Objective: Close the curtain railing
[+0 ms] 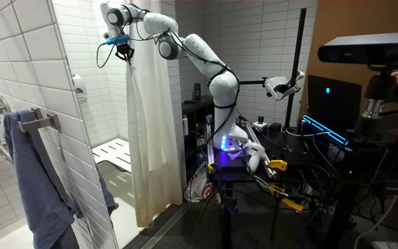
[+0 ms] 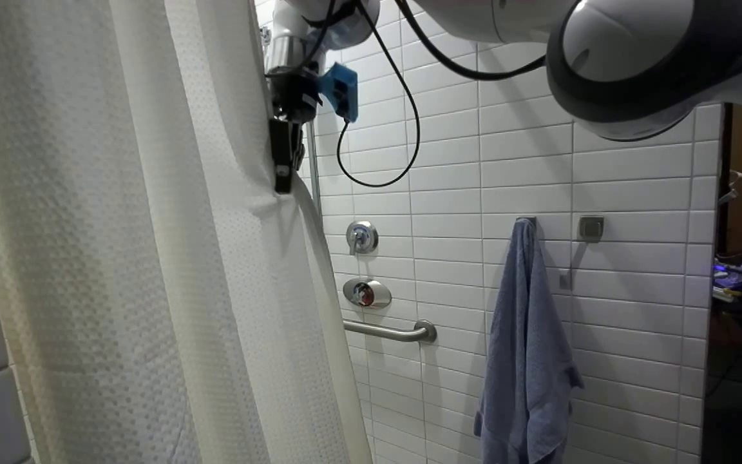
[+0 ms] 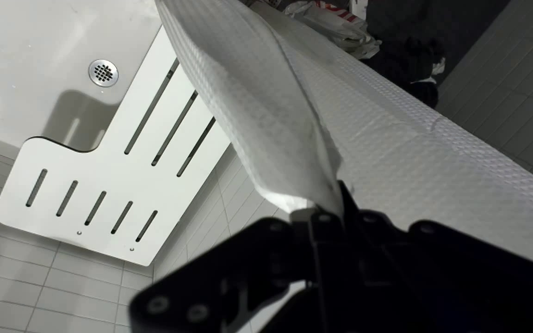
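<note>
The curtain railing is a tall off-white shower curtain [image 1: 154,131] with vertical folds, bunched against the tiled wall on the robot's side of the shower opening. In an exterior view the curtain [image 2: 171,245] fills the left part. My gripper [image 1: 129,61] is high up at its free edge, pointing down. In an exterior view the gripper [image 2: 284,183] pinches the fabric, and creases run from the fingertips. In the wrist view the curtain [image 3: 271,111] runs into the closed fingers of the gripper [image 3: 326,208]. The rod is out of view.
A tiled partition wall [image 1: 47,86] with a blue-grey towel [image 1: 36,173] stands across the opening. A white slatted shower bench [image 1: 113,152] is inside. A grab bar [image 2: 390,331] is on the shower wall. A black shelf [image 1: 199,103] stands behind the arm.
</note>
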Available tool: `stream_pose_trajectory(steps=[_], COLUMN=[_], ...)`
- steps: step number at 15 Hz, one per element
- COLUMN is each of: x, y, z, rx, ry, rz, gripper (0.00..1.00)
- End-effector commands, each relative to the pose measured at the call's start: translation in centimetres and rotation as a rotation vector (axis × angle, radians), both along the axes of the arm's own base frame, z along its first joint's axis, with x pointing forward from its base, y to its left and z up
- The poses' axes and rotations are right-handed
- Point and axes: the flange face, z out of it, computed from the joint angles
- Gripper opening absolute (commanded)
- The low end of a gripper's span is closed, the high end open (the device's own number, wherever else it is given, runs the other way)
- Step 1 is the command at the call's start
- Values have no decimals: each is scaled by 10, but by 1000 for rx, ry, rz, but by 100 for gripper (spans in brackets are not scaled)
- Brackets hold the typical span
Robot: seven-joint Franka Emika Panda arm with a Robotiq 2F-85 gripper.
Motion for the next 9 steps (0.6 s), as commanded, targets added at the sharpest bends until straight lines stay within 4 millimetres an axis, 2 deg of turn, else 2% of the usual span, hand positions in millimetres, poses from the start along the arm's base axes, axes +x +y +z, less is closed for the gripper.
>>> stream_pose_trajectory(steps=[1, 9], x=[9, 28], y=[-22, -74], z=[5, 11], rx=[-6, 3], ry=[-19, -37], rz=[-28, -121], gripper=[1, 1])
